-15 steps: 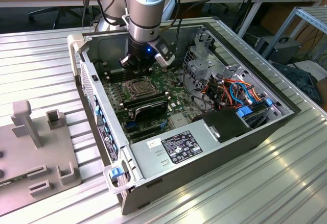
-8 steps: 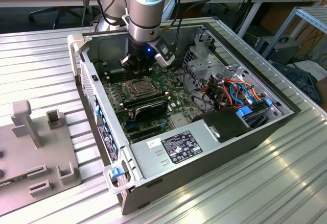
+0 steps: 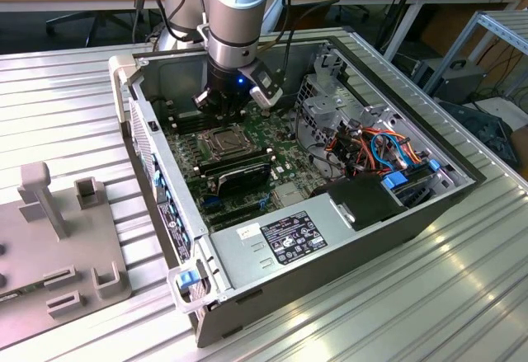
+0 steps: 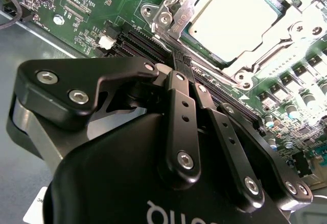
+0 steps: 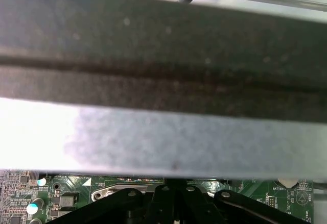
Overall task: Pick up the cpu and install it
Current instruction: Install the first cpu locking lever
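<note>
Hovers low inside the open computer case (image 3: 363, 213) with jaws drawn narrow, tips together and holding nothing, just beside the socket (image 4: 225, 30) where the cpu (image 4: 232, 17) already sits seated, presumably to clear the motherboard (image 3: 247, 152).

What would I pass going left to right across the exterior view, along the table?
Grey fixture block → open computer case → CPU socket with the pincer above it → bundle of coloured cables → bare table.
</note>
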Tool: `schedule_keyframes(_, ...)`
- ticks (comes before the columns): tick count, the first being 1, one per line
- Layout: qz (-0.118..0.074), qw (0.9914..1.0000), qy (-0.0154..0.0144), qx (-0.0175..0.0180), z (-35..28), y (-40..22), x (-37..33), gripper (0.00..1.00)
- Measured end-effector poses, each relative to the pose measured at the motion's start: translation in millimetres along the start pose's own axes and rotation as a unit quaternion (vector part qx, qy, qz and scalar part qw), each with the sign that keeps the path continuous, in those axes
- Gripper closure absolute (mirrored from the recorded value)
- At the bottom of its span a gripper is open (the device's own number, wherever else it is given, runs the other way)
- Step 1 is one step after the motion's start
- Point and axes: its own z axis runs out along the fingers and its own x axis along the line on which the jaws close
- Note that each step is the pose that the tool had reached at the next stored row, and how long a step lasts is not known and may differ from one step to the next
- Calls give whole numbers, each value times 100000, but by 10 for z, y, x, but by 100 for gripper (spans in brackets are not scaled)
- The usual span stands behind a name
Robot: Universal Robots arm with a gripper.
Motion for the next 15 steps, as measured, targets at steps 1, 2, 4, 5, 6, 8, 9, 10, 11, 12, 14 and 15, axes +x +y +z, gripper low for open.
schedule_keyframes(1, 0, 100000, -5, -3, 1, 0, 0, 89)
schedule_keyframes(2, -2, 100000, -8, -7, 1, 0, -1, 89)
schedule_keyframes(4, 1, 100000, -11, -17, -1, 1, -2, 89)
schedule_keyframes(5, 0, 100000, -9, -23, -4, 1, -2, 89)
schedule_keyframes(6, 2, 100000, -2, -26, -14, 3, -3, 89)
schedule_keyframes(8, 0, 100000, 11, -16, -26, 4, -5, 89)
schedule_keyframes(9, 1, 100000, 20, -13, -27, 4, -6, 89)
schedule_keyframes(10, -4, 100000, 33, 20, -27, 3, -6, 89)
schedule_keyframes(11, -6, 100000, 54, 104, -29, 2, -7, 89)
schedule_keyframes(12, -13, 100000, 68, 173, -29, 0, -7, 89)
schedule_keyframes(14, -29, 99999, 77, 310, -28, -1, -8, 89)
schedule_keyframes(15, -38, 99999, 78, 348, -28, -1, -9, 89)
